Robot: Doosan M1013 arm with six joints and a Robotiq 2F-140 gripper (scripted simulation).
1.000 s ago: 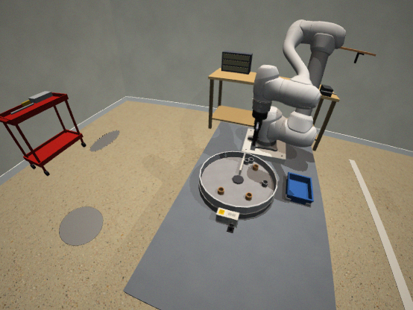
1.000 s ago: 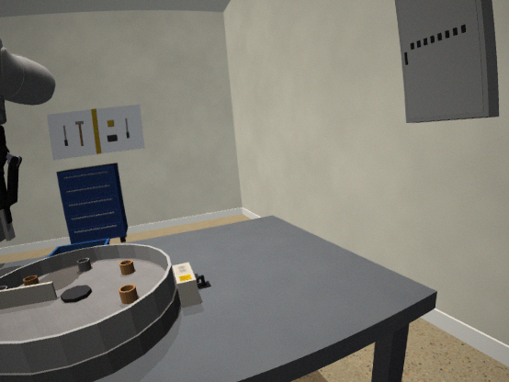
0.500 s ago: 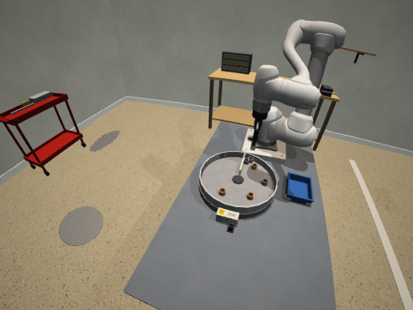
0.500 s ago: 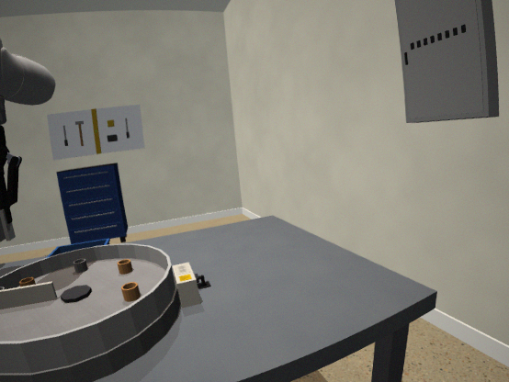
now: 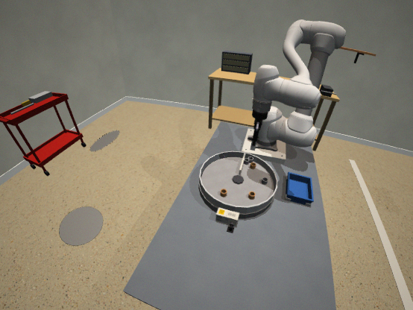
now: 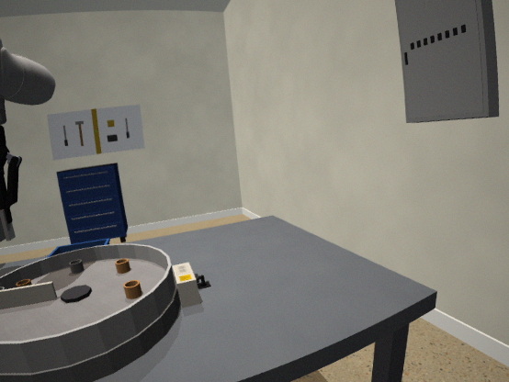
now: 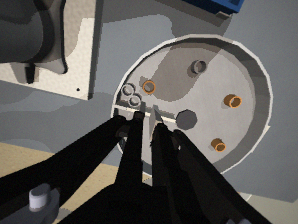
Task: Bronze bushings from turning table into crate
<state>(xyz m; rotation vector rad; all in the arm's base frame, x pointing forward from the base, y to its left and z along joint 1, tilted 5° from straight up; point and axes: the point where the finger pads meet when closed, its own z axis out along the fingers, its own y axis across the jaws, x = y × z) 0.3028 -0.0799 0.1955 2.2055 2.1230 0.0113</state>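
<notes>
Gripper point(image 5: 254, 144) point(image 6: 6, 231) point(image 7: 147, 110) closed, nothing held. Open b/f descent; match bronze bushing's point(image 5: 253, 166) point(image 6: 24, 281) point(image 7: 149, 93) drift, avoid steel pair point(image 5: 246, 162) point(image 7: 135, 105), release low in crate point(image 5: 311, 191) point(image 6: 83, 244) point(image 7: 220, 6), right.
</notes>
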